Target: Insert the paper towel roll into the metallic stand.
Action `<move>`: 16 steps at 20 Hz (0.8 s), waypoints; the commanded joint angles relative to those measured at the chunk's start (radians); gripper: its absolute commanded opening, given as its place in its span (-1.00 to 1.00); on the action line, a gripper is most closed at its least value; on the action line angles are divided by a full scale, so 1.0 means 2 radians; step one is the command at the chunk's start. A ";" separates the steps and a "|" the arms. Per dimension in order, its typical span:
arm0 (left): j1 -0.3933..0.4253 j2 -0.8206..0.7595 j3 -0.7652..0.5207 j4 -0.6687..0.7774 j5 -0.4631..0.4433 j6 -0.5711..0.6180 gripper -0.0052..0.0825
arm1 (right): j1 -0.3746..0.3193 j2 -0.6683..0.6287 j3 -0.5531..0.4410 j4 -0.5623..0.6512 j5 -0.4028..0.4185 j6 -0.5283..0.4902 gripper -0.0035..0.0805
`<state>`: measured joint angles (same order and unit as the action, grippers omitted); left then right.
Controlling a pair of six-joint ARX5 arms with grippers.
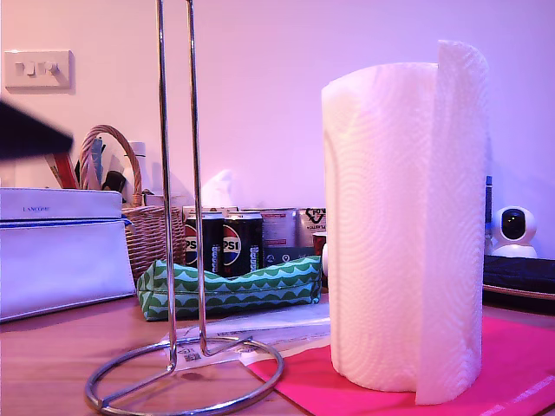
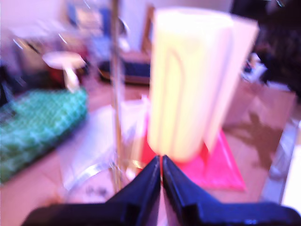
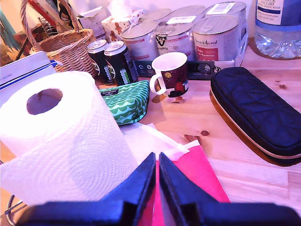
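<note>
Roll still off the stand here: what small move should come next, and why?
Probably open my second gripper and close in on the paper towel roll. It stands upright on the pink mat beside the metallic stand, ungrasped, and both grippers' jaws are shut.
</note>
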<state>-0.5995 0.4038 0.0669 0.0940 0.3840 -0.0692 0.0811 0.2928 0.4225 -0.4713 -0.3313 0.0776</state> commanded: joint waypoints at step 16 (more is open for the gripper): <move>-0.035 0.382 -0.013 0.368 -0.077 -0.009 -0.26 | 0.003 0.003 0.004 0.009 -0.001 -0.001 -0.91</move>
<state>-0.6678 1.1416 0.0593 0.8017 0.2329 -0.0780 0.0811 0.2928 0.4225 -0.4629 -0.3313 0.0776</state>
